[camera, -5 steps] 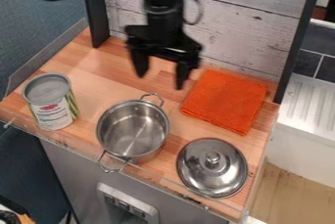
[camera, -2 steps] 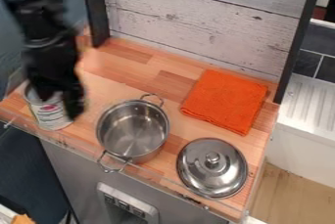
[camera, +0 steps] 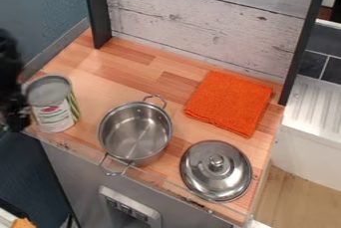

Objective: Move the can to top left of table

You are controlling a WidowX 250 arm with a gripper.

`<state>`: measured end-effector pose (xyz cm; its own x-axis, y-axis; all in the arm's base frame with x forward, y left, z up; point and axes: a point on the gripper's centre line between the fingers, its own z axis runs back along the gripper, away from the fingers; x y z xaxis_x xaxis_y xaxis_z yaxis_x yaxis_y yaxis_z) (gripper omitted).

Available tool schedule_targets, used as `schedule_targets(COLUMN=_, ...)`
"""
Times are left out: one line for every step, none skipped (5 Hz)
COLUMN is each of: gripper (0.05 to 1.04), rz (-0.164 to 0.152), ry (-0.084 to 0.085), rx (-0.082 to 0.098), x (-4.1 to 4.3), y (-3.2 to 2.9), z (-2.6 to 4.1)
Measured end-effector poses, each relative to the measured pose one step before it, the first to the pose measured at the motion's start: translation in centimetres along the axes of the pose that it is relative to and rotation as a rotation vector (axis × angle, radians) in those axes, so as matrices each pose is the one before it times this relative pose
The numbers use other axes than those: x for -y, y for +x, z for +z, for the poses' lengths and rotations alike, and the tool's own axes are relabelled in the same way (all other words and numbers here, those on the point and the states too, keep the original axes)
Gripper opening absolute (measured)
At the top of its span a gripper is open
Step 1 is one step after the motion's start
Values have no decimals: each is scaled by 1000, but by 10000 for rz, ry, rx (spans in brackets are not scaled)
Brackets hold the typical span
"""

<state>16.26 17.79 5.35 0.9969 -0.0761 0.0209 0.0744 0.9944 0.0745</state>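
The can (camera: 53,115), silver-topped with a white and green label, stands upright near the left corner of the wooden table (camera: 110,62). At the left edge of the camera view is the black gripper (camera: 15,115), just left of the can and partly cut off by the frame. Whether it touches the can I cannot tell.
A steel pot (camera: 135,131) with two handles stands right of the can. Farther right lie a steel lid (camera: 216,171) and, behind it, an orange cloth (camera: 228,103). Dark posts and a whitewashed board (camera: 206,23) bound the table's back.
The arm has swung left from above the table's back middle, over the can, to the left edge. The can stands about where it was and is uncovered again.
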Motion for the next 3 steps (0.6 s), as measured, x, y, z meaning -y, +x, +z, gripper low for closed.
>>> schedule_targets(gripper=999, rz=407, ry=56, rx=-437, x=-1116, y=-327, z=-1025)
schedule_targets(gripper=999, rz=-154, ry=93, rx=-587, x=222, y=909, z=-1940)
schedule_targets(gripper=999, rz=-330, ry=9, rx=-1, x=1078, y=2371, z=-493)
